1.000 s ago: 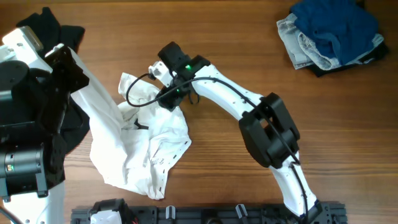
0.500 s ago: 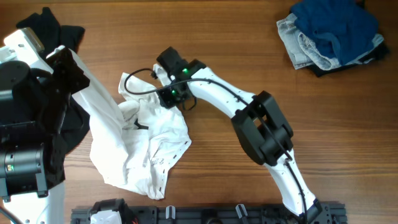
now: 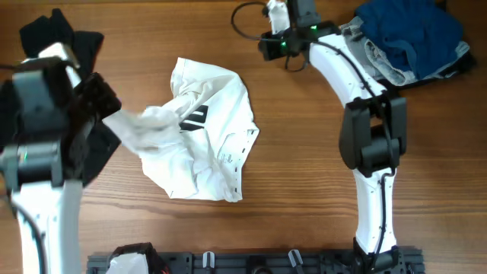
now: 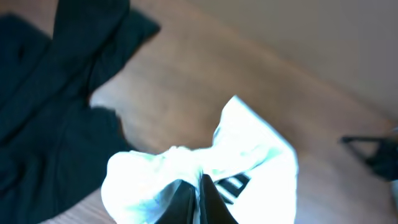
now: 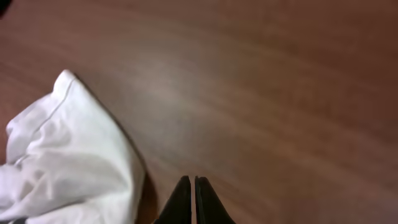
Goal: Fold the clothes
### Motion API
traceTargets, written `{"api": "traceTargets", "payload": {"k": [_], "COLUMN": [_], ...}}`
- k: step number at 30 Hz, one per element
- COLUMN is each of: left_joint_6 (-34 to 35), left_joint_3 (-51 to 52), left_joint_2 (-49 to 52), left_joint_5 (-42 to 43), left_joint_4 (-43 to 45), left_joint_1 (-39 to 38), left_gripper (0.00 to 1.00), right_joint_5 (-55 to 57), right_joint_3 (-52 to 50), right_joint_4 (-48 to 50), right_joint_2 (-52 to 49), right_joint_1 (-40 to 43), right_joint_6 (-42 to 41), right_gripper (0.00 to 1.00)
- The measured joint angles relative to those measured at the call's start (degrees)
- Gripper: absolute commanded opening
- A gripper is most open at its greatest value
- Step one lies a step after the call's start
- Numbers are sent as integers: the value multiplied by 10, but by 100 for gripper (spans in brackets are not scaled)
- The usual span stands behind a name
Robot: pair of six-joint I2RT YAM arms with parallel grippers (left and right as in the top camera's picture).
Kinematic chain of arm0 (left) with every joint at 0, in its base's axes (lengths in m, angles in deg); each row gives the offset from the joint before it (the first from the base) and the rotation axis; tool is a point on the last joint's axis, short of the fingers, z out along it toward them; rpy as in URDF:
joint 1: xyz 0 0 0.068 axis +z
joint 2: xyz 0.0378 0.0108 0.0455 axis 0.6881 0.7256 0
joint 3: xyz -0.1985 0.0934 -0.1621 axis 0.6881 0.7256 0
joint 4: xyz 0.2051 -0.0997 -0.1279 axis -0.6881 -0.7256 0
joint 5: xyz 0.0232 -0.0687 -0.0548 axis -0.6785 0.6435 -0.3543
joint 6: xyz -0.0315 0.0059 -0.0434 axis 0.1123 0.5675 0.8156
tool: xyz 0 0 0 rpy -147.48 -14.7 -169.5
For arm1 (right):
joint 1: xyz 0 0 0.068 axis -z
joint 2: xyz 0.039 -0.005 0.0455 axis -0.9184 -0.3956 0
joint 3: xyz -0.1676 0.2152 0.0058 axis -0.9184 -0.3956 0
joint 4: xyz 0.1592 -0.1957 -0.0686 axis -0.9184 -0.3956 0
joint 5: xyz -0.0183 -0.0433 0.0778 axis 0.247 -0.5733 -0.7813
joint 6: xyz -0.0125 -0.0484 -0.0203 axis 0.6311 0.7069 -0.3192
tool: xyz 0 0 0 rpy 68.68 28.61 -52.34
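Observation:
A crumpled white garment [image 3: 205, 133] with a black striped mark lies on the wooden table [image 3: 304, 190], left of centre. My left gripper [image 3: 114, 122] is shut on a bunched corner of it, at the garment's left side. The left wrist view shows the white cloth [image 4: 249, 149] pinched between the dark fingers of the left gripper [image 4: 199, 182]. My right gripper [image 3: 265, 47] is near the table's far edge, right of the garment and apart from it. In the right wrist view that gripper [image 5: 194, 180] is shut on nothing above bare wood, with the white garment [image 5: 68, 162] to its left.
A black garment [image 3: 65, 38] lies at the far left, partly under my left arm. A pile of blue and denim clothes [image 3: 407, 38] sits at the far right corner, beside the right arm. A dark rack [image 3: 251, 262] runs along the near edge.
My right gripper has let go of the white garment, shut, and swung away toward the table's far edge. The garment now lies further right and further back.

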Motion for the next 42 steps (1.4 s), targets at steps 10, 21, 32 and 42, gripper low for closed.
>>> {"api": "traceTargets", "payload": {"k": [10,21,32,42], "left_joint_6": [-28,-19,-19,-19], "left_joint_3": [0,0,0,0], "left_joint_2": [153,153,153,153], "left_joint_5": [-52,-52,-52,-51], "left_joint_4": [28,31,30,26], "left_joint_1": [35,104,104,104], "left_gripper": [4,4,4,4], "right_joint_5": [-124,92,91,83], "right_joint_3": [9,-140,-142,-141], "right_joint_4": [-194,-105,-103,-108], "right_joint_2": [27,40,40,44], "right_joint_1": [-46,-279,-307,-284], "right_joint_6": [34,-229,-236,-217], "right_gripper": [71,50,36,4]}}
